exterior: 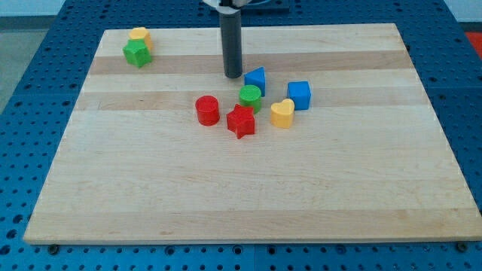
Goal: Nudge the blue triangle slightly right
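At the view's far left, near the top corner of the wooden surface [151, 196], a green star-like block [136, 53] sits touching a yellow block [140, 35] just behind it, both well apart from everything else. Toward the middle, a red cylinder [207, 110] stands alone, with a red star [241, 121] just to its right. My tip [233, 76] rests on the surface just left of the blue triangle [256, 79], close to touching it. There are no jaws on this arm, only the dark rod. A green cylinder [251, 96] sits right below the triangle. Further right come a yellow heart [282, 114] and a blue cube [299, 95], close together.
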